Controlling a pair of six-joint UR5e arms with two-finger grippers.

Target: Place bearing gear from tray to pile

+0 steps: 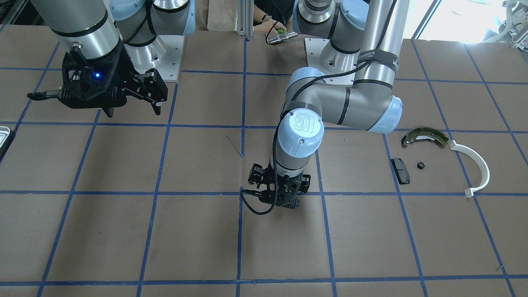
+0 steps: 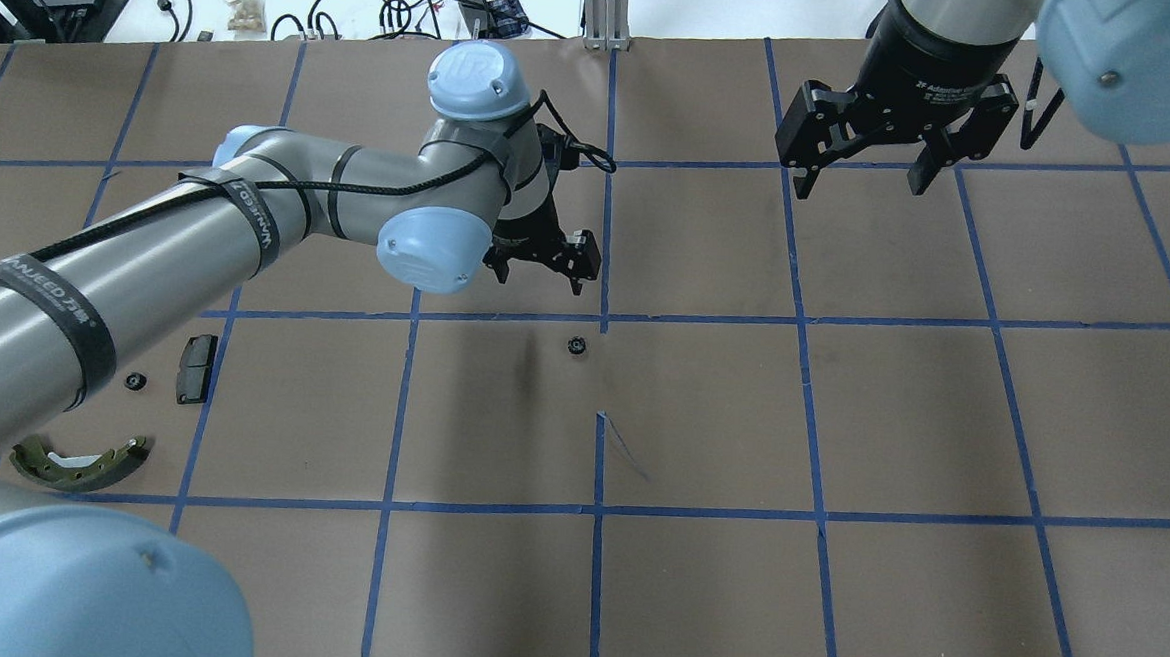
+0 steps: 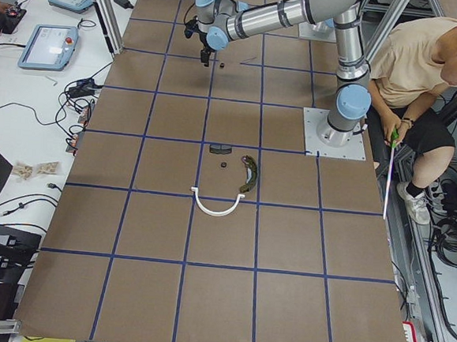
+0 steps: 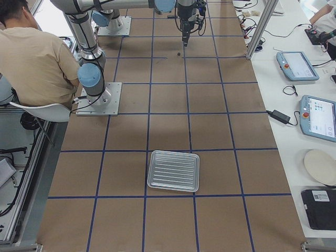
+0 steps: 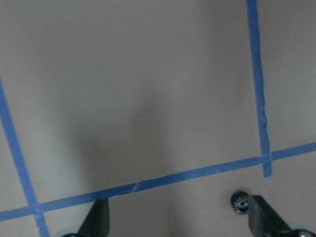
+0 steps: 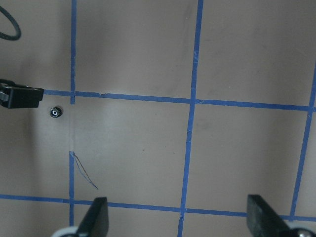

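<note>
A small black bearing gear lies on the brown table near its middle, also seen in the left wrist view and the right wrist view. My left gripper hovers just beyond it, open and empty; the gear sits by one fingertip. My right gripper is open and empty, high over the far right. The pile holds a brass-and-dark shoe, a white half-ring, a black pad and another small gear. The tray looks empty.
Blue tape lines grid the table. A person sits behind the robot bases. Tablets and cables lie on the side benches. Only a sliver of the tray shows in the front view.
</note>
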